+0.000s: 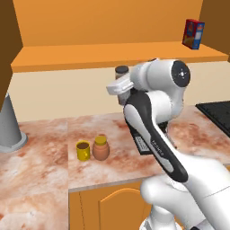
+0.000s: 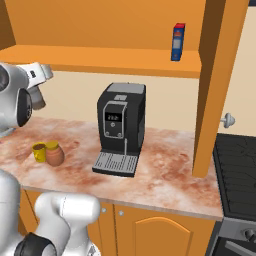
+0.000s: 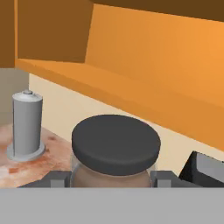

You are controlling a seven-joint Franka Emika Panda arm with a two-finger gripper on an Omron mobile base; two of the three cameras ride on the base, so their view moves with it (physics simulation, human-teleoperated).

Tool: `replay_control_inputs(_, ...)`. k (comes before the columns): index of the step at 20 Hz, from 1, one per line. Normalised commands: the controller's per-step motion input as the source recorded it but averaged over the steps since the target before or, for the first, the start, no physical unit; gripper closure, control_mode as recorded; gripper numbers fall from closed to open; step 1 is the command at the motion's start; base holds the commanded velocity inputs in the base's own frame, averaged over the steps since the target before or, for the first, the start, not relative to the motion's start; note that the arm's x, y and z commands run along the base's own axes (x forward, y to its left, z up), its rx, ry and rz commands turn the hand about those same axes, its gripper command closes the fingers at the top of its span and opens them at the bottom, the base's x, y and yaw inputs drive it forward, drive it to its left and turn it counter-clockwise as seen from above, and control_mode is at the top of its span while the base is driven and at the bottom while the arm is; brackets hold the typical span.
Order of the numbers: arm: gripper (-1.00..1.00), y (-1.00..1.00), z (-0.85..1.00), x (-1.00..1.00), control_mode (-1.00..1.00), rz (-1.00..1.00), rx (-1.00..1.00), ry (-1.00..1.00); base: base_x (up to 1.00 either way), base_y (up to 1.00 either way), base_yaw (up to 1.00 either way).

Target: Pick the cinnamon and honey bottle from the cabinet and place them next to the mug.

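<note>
- Gripper (image 3: pixel 111 179) – low centre of the hand view, clamped around the cinnamon (image 3: pixel 115 151), held upright with its dark cap on top.
- Mug (image 1: pixel 83 150) with honey bottle (image 1: pixel 100 148) beside it sit lower left of the gripper in the left base view – below and leftward.
- Cabinet (image 1: pixel 112 56) shelf spans the top.

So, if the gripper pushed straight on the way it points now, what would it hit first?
Beyond the cinnamon held in the gripper, probably the cream wall just under the cabinet shelf; depth is unclear.

Coffee machine (image 2: pixel 120 127) on counter (image 2: pixel 165 175); box (image 2: pixel 177 42) above.
</note>
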Motion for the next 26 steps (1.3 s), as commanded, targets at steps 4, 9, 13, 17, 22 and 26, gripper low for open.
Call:
replay_control_inputs(4,1.00,0.04,-0.76,-1.00,-1.00,0.06,0.00,-0.08,0.00,0.00,0.00)
replay_control_inputs(9,1.00,0.03,-0.75,-1.00,-1.00,0.05,0.00,-0.06,0.00,0.00,0.00)
replay_control_inputs(13,1.00,0.08,-0.37,-0.74,-1.00,0.05,0.00,-0.07,0.00,0.00,0.00)
replay_control_inputs(17,1.00,0.06,-0.38,-0.46,-1.00,0.07,0.00,0.00,0.00,0.00,0.00)
replay_control_inputs(22,1.00,0.02,-0.08,-0.08,-1.00,0.02,0.01,-0.01,0.00,0.00,0.00)
replay_control_inputs(26,1.00,0.16,-0.62,-0.06,-1.00,0.05,0.26,-0.06,0.00,0.00,0.00)
